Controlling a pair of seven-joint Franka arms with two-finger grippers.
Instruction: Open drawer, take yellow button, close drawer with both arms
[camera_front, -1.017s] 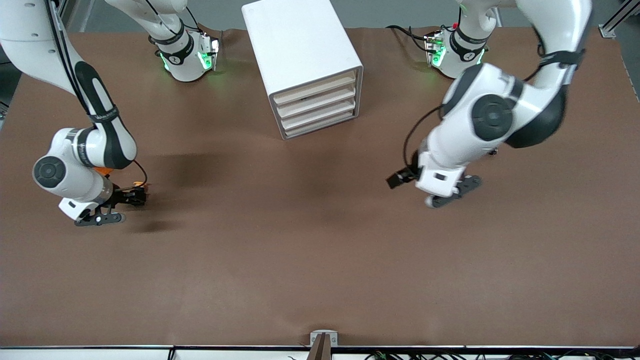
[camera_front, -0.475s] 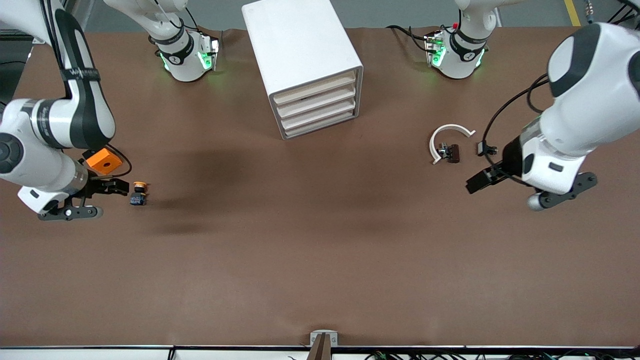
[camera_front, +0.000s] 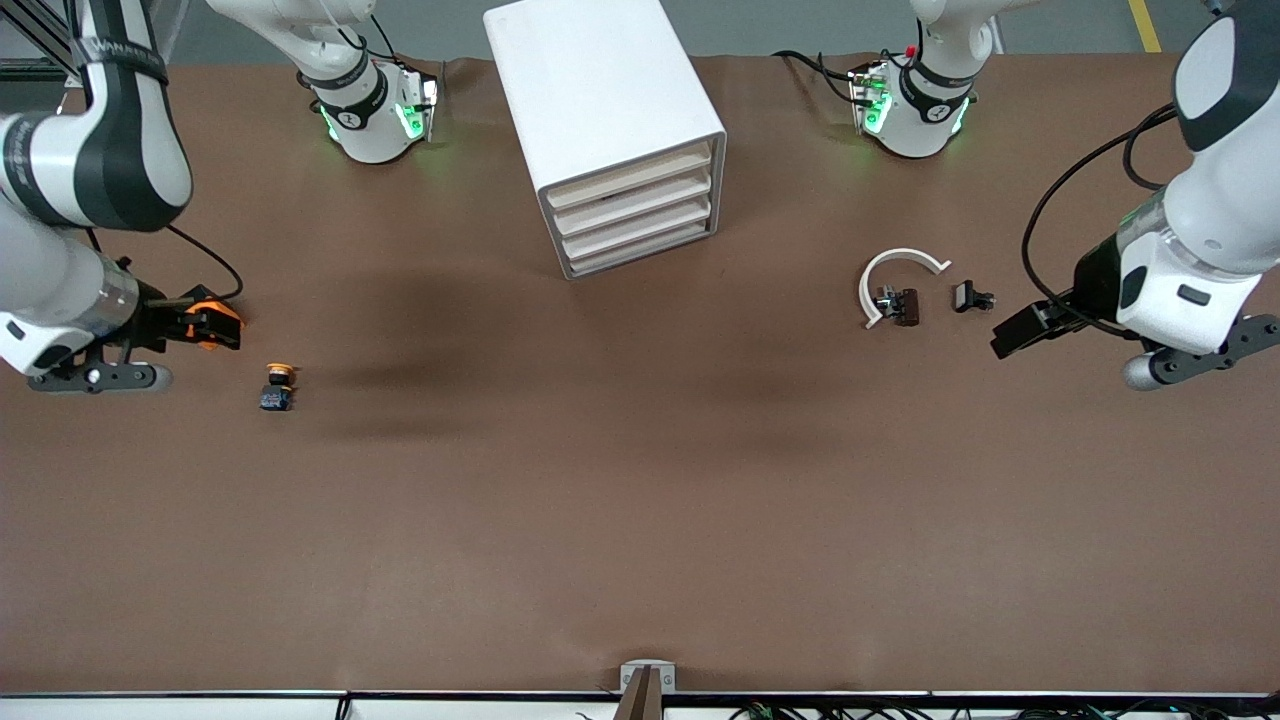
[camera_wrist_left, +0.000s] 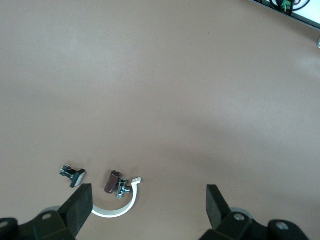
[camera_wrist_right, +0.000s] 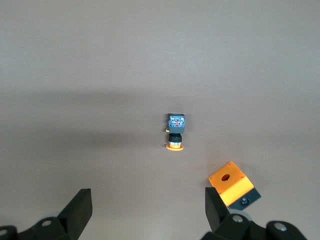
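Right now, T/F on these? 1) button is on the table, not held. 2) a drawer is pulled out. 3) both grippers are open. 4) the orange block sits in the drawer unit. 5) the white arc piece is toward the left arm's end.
1) True. The button lies on the table, clear of the right gripper.
2) False. All the fronts of the drawer unit sit flush.
3) True. The right gripper and the left gripper both show their fingers spread, with nothing between them.
4) False. The orange block rests on the table beside the button.
5) True. The white arc piece lies there, with small black clips beside it.
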